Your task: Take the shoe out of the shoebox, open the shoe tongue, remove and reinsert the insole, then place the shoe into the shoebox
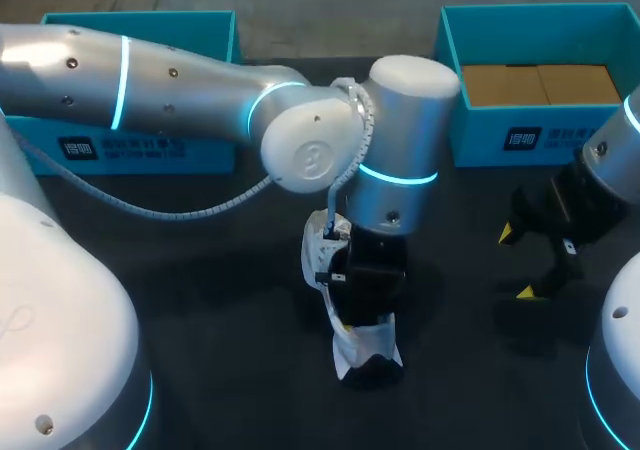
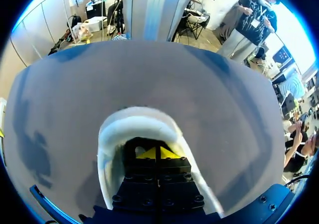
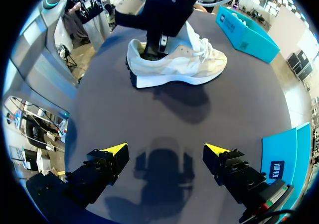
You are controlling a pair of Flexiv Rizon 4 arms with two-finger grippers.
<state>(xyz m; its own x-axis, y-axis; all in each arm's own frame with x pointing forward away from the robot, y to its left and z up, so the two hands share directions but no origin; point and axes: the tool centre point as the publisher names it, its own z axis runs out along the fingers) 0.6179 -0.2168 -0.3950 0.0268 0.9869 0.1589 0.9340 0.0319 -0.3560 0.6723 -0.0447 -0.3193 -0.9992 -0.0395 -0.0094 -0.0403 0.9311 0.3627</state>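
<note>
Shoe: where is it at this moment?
On the dark table near the head view's middle, outside both blue boxes, the white shoe stands on its sole with the left gripper inside its heel opening.

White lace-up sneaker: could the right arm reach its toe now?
Probably yes: bare dark table separates the open right pincer from the white sneaker; the left pincer occupies only its heel opening.

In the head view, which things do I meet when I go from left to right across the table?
left blue box → shoe → right gripper
</note>
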